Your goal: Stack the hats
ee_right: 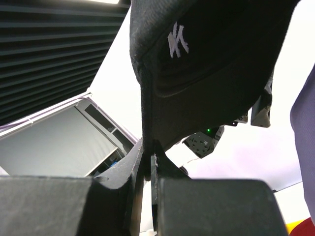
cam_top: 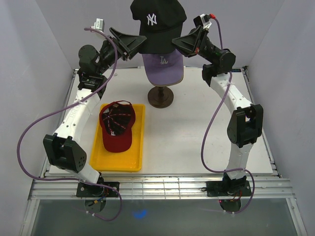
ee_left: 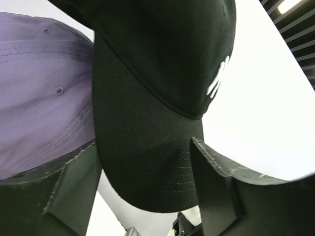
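Hats line up over the dark stand [cam_top: 160,97]: the black fabric cap with white NY [cam_top: 157,22] hangs over the lavender LA cap [cam_top: 164,66]. The right gripper [ee_right: 147,152] is closed on its edge, probably to lower it on top. The left gripper [ee_left: 145,162] is spread wide astride the brim, seemingly to guide it; contact is unclear. The dark red cap [cam_top: 117,129] lies in the yellow tray [cam_top: 101,164].
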